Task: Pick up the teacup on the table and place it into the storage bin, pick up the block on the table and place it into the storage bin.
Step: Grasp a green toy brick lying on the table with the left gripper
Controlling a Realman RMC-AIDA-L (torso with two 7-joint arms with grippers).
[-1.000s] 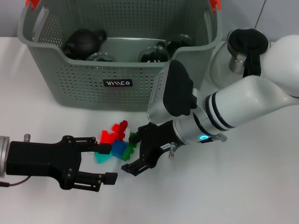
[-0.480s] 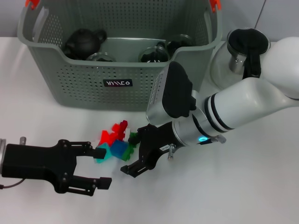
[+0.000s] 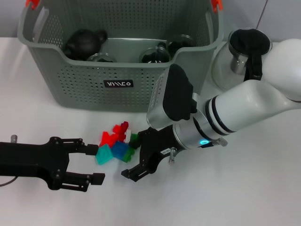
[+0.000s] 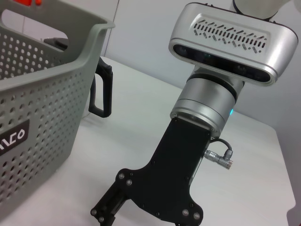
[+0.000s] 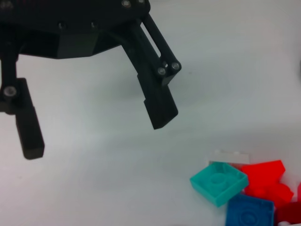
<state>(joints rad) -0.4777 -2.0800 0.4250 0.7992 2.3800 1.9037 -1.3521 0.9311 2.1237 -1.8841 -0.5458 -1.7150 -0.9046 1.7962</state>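
left end effector (image 3: 96, 164): low, fingers spread | right end effector (image 3: 135, 157): low, fingers apart

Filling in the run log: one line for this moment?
left gripper open, empty, beside blocks | right gripper open over them | storage bin behind

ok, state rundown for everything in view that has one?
left gripper: open, empty, low over the table beside the blocks
right gripper: open, empty, at the blocks
storage bin: upright, holds a dark teapot and glass cups
blocks: loose pile on the table, not gripped
glass pitcher: upright on the table, outside the bin
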